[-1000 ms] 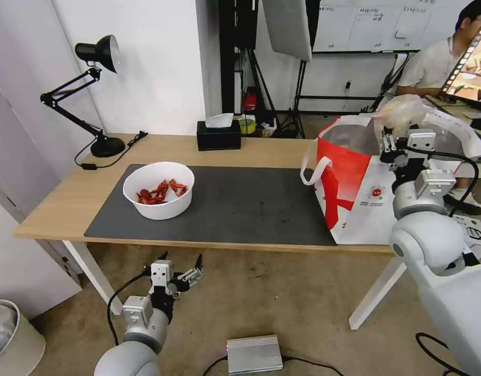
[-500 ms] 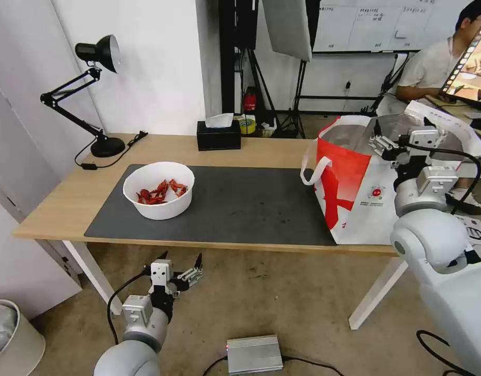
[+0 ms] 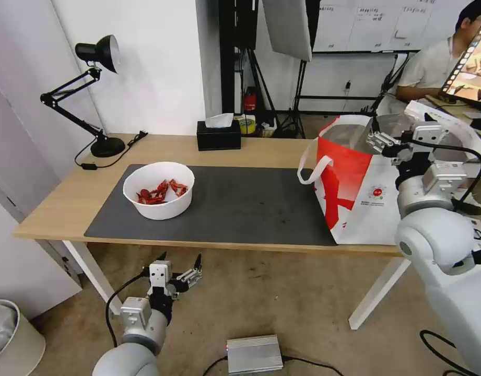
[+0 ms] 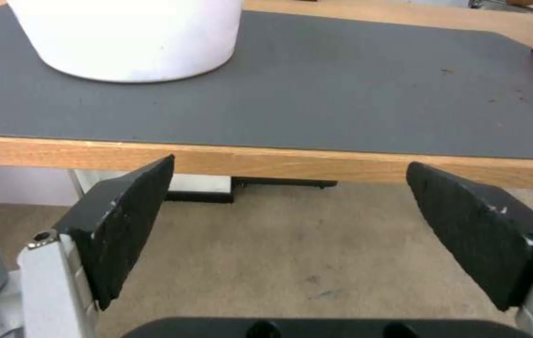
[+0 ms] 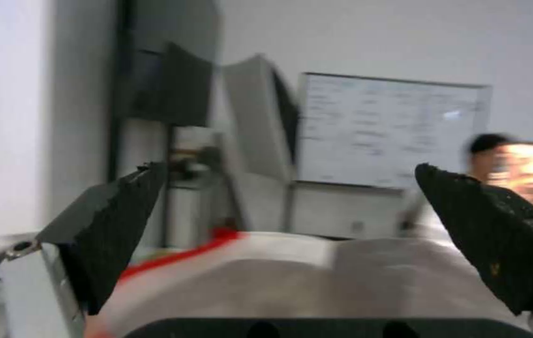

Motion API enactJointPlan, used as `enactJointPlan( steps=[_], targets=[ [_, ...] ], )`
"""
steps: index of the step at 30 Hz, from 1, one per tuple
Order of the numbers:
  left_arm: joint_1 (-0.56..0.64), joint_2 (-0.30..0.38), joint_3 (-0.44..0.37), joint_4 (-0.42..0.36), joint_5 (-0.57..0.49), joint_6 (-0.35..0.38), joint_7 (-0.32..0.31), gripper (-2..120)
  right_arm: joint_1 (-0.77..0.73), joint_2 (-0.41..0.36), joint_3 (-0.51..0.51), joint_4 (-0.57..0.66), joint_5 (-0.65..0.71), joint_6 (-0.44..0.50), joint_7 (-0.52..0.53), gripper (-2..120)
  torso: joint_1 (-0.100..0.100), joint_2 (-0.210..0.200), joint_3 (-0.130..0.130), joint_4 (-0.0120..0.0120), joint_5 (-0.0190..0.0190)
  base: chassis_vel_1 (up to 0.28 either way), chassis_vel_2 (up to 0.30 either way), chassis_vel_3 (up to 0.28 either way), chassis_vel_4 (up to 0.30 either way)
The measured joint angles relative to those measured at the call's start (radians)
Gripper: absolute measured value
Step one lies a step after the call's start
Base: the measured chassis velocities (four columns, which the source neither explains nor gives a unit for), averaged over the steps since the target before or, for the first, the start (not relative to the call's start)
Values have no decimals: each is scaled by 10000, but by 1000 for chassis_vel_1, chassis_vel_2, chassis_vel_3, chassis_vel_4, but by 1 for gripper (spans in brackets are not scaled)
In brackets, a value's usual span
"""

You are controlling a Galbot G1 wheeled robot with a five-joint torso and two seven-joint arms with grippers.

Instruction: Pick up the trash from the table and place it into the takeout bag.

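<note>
A white round bowl (image 3: 158,196) of red crayfish shells, the trash in sight, stands on the left part of the dark grey mat (image 3: 240,209) on the light-wood table (image 3: 68,198). The takeout bag (image 3: 355,203), white with red panels and foil lining, stands open at the table's right end. My right gripper (image 3: 398,131) hovers over the bag's mouth, open and empty; the foil lining (image 5: 266,286) lies just below its fingers (image 5: 110,225). My left gripper (image 3: 181,259) hangs open below the table's front edge (image 4: 279,162), near the bowl (image 4: 125,37).
A black tissue box (image 3: 218,134) and a black desk lamp (image 3: 96,94) stand at the table's back. On the floor are a silver box (image 3: 254,354) and a pale bin (image 3: 10,334). The mat's middle (image 4: 341,94) is bare.
A second ago my right gripper held a knotted clear bag over the takeout bag. It then opened, the bag dropped out of sight, and the gripper edged right. The left arm stayed still.
</note>
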Motion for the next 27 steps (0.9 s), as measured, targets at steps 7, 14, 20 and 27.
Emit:
enactJointPlan(
  steps=[7, 14, 20, 27],
  targets=[
    [17, 10, -28, -56, 10, 0, -1, 100, -694, -230, 241, 594, 1089, 255, -1188, 100, 0, 1, 0, -1, -1, 0, 0, 0, 0],
    [18, 6, -105, -113, 9, -6, -2, 100, -1946, -349, 209, 1248, 1608, -168, -2122, 100, 0, 1, 0, 0, -2, 0, 0, 0, 0],
    [-49, 30, -101, -66, -17, -24, -5, 100, -3104, -245, 84, 1678, 1355, -796, -1847, 100, 0, 0, -1, 0, 0, 0, 0, 0, 0],
    [-144, 64, -71, -2, -50, -37, -10, 100, -4488, -74, 54, 2045, 974, -1122, -1377, 100, 0, 0, 0, 1, -2, 0, 0, 0, 0]
  ],
)
